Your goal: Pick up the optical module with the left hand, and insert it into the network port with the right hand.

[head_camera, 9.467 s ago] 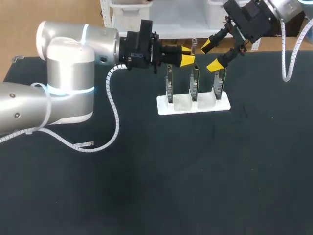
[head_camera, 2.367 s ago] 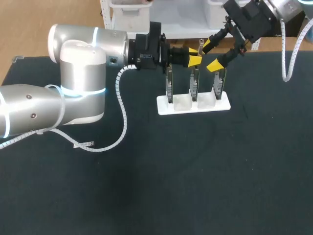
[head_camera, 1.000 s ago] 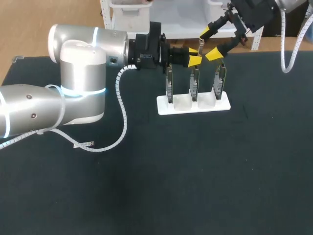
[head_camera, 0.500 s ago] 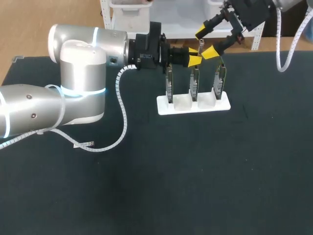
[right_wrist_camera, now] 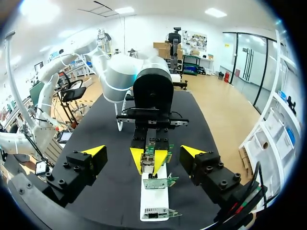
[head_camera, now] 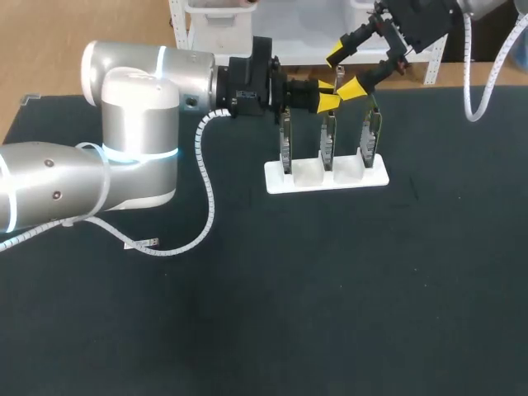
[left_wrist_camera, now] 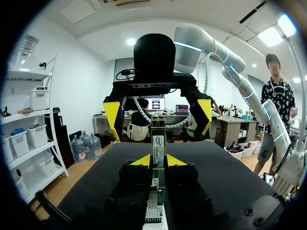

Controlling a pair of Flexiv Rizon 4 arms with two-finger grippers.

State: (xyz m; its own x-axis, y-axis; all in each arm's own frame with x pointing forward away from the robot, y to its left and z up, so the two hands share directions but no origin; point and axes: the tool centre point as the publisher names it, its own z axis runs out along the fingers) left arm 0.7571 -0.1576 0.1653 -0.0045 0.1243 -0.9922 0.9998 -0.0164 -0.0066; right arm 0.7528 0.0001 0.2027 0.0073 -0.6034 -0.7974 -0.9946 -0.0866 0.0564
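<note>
The left gripper (head_camera: 327, 93) reaches in from the left, level with the bench (head_camera: 330, 289). It is clamped on the optical module (left_wrist_camera: 158, 141), with one yellow tip pressed to each side of the module. The module is a narrow strip standing upright, with its long axis crosswise to the left gripper's fingers. Its upper end rises clear above the fingertips. It is held over the middle of a white holder (head_camera: 326, 180) at the far side of the bench, where three circuit cards (head_camera: 369, 136) stand on edge in a row. From these views I cannot tell whether the module's lower end has come free of the middle card.

The right gripper (head_camera: 345, 72) comes down from the far right corner and faces the left one head-on. Its fingers are spread wide, one to each side of the module's upper end, and neither touches it. The right gripper is therefore the nearer free one. By my judgement, the handover depends on it centring on that exposed upper end and closing across the module's narrow width.
</note>
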